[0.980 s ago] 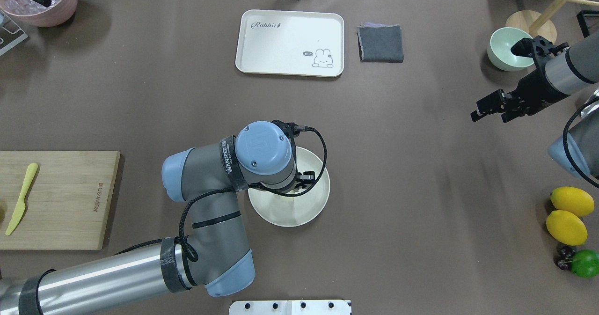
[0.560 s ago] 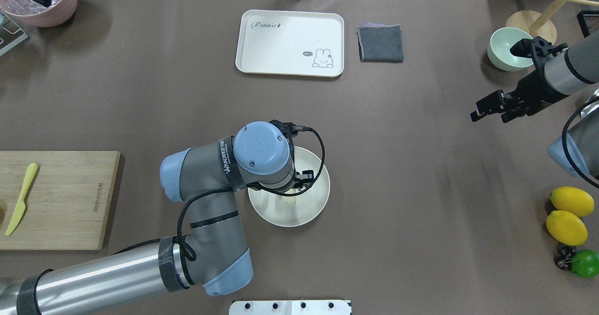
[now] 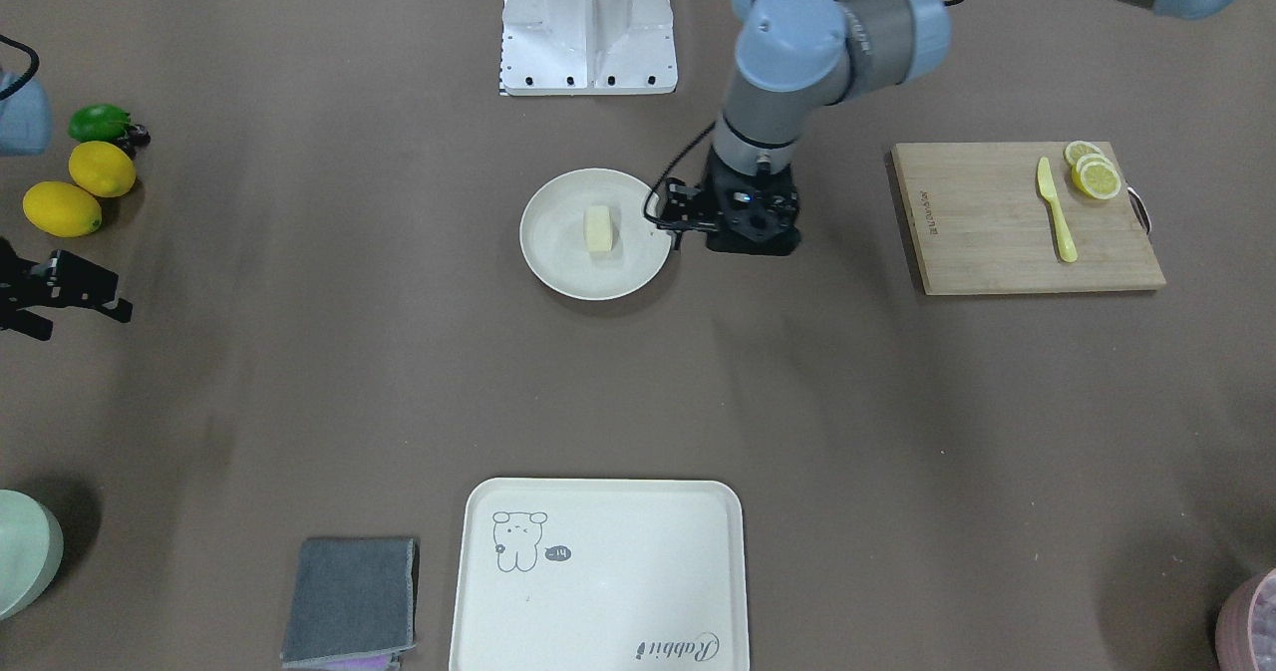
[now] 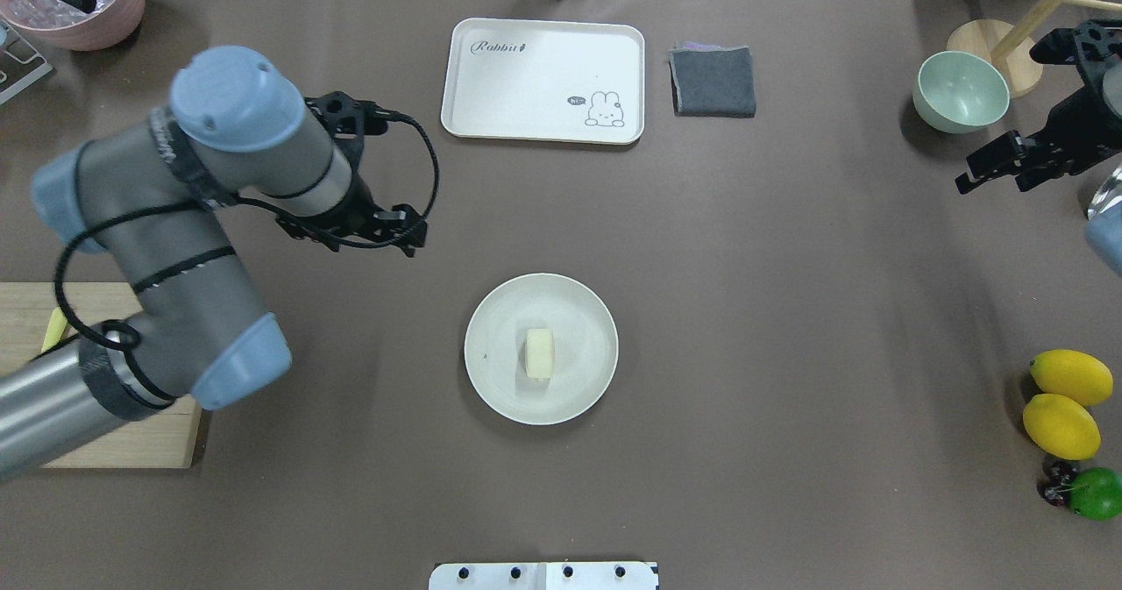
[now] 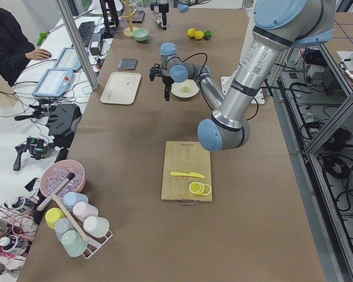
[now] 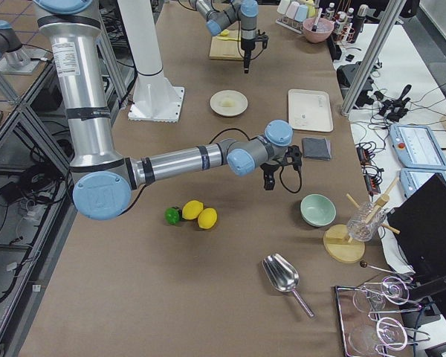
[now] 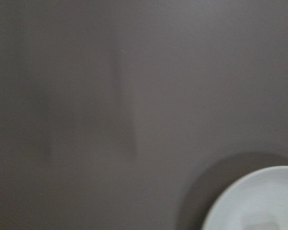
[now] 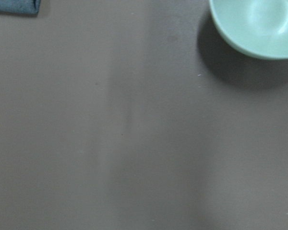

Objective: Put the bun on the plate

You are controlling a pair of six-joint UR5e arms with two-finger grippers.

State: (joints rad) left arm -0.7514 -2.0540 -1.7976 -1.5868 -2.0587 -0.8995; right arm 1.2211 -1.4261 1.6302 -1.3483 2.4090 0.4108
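The bun (image 4: 540, 352), a small pale cream block, lies free near the middle of the round off-white plate (image 4: 585, 309); the front-facing view shows the bun (image 3: 598, 228) on the plate (image 3: 546, 252) too. My left gripper (image 4: 368, 231) hangs open and empty over bare table, off the plate toward the rear left. The front view shows the left gripper (image 3: 743, 237) just beside the rim. A piece of the plate (image 7: 259, 201) fills the left wrist view's lower right corner. My right gripper (image 4: 995, 169) is open and empty at the far right.
A rabbit tray (image 4: 543, 80) and a folded grey cloth (image 4: 713, 81) lie at the back. A green bowl (image 4: 959, 92) sits by the right gripper. Lemons (image 4: 1062, 401) and a lime (image 4: 1096, 494) lie right. A cutting board (image 3: 1022, 217) with a knife and lemon slices lies left.
The left arm has lifted off the plate and swung to the rear left, leaving the bun uncovered on the plate. The right arm has pulled back to the right.
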